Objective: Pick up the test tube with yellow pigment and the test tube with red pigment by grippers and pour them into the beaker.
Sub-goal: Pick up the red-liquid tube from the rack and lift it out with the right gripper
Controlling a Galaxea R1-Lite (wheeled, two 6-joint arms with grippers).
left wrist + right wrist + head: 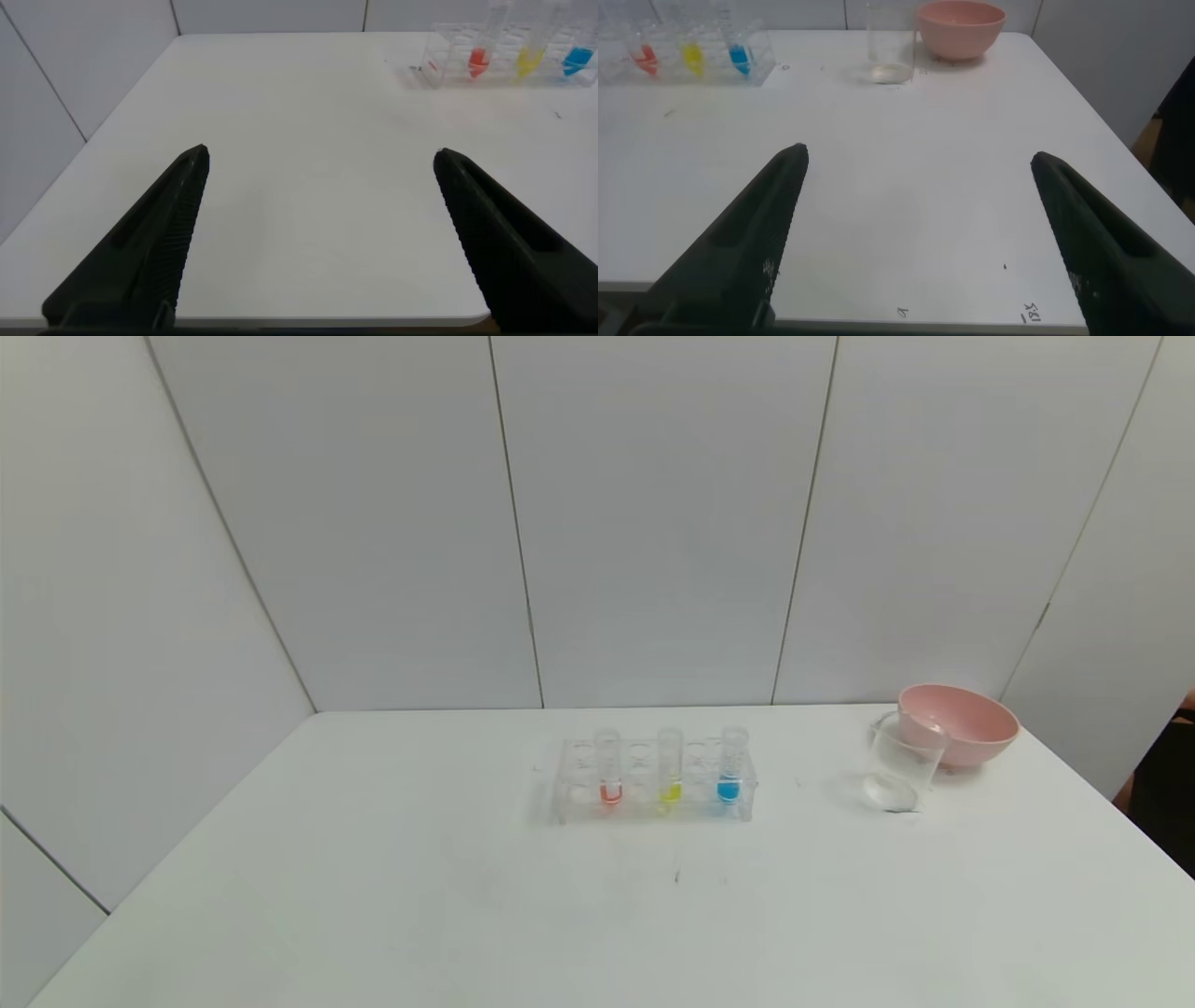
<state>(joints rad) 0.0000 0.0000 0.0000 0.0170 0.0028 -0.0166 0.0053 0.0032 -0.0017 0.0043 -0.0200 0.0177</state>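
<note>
Wide-open and empty, the left pincer [318, 233] and right pincer [915, 233] hover well above the near edge of the white tabletop [373, 896]. Well ahead of both, in a clear rack [651, 784], stand the test tube with red pigment [609, 765], the test tube with yellow pigment [669, 765] and a blue-tipped tube [733, 763]. The beaker [898, 763] waits ahead of the right pincer, touching a pink bowl [962, 723]. Thin, slick glass likely demands a gentle grip on each tube's upper section.
</note>
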